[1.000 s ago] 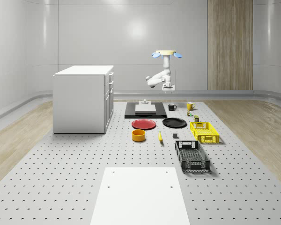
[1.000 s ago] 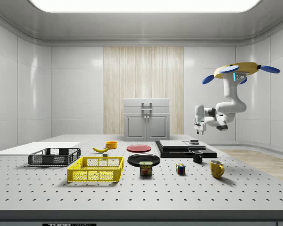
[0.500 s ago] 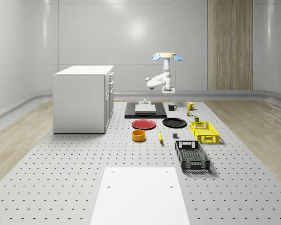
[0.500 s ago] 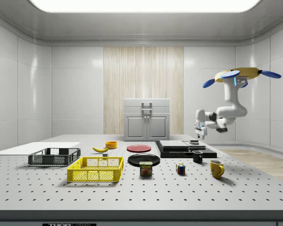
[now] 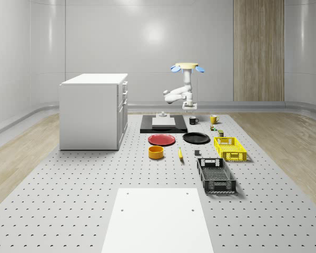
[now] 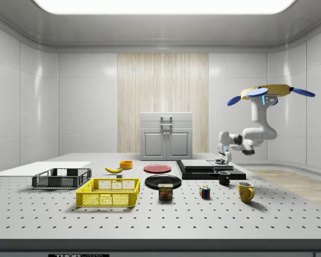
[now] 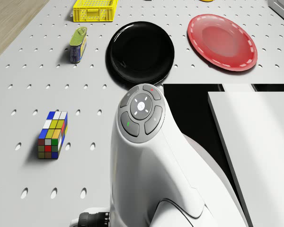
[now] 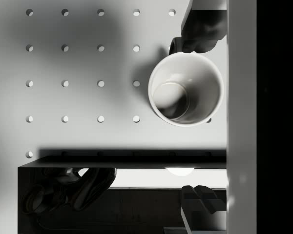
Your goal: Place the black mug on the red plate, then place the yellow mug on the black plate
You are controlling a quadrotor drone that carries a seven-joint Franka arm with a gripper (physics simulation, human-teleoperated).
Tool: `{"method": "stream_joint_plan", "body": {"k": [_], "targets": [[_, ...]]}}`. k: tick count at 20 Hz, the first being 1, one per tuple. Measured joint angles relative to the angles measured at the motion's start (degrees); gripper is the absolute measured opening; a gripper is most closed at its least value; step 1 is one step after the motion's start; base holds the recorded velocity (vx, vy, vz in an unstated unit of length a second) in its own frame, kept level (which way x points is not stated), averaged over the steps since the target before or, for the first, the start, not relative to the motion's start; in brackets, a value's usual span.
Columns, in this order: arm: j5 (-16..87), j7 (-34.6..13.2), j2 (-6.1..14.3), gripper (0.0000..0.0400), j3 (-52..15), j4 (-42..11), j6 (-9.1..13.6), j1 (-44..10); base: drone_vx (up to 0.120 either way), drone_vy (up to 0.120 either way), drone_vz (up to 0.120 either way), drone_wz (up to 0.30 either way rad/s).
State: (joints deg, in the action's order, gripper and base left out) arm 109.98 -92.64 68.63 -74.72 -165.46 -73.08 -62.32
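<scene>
I hover above the counter [image 5: 68, 200], my gripper [image 8: 198, 117] spread apart over the glossy black ceramic mug [image 8: 186, 88]; an off-centre descent could tip it.

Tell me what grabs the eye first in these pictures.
The drone hovers above the table's far end, its white arm bent down so the gripper hangs just above the black mug. The red plate and black plate lie side by side mid-table, the yellow mug near the black mug.
</scene>
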Motion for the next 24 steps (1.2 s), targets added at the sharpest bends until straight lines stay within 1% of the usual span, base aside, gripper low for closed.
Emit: {"method": "stream_joint_plan", "body": {"k": [5,8,16,24], "targets": [[-0.7,-0.4,1.3,0.0400,-0.4,0.1,-1.2,-0.4,0.008,0.000,-0.112,0.000],[-0.7,-0.5,2.2,0.0400,-0.2,0.2,-2.1,-0.6,0.000,0.000,0.000,0.000],[2.4,-0.3,4.9,0.0400,3.6,1.0,-6.0,-0.6,0.000,0.000,0.000,0.000],[4.2,-0.1,6.7,0.0400,5.9,1.7,-8.6,-0.7,0.000,0.000,0.000,0.000]]}}
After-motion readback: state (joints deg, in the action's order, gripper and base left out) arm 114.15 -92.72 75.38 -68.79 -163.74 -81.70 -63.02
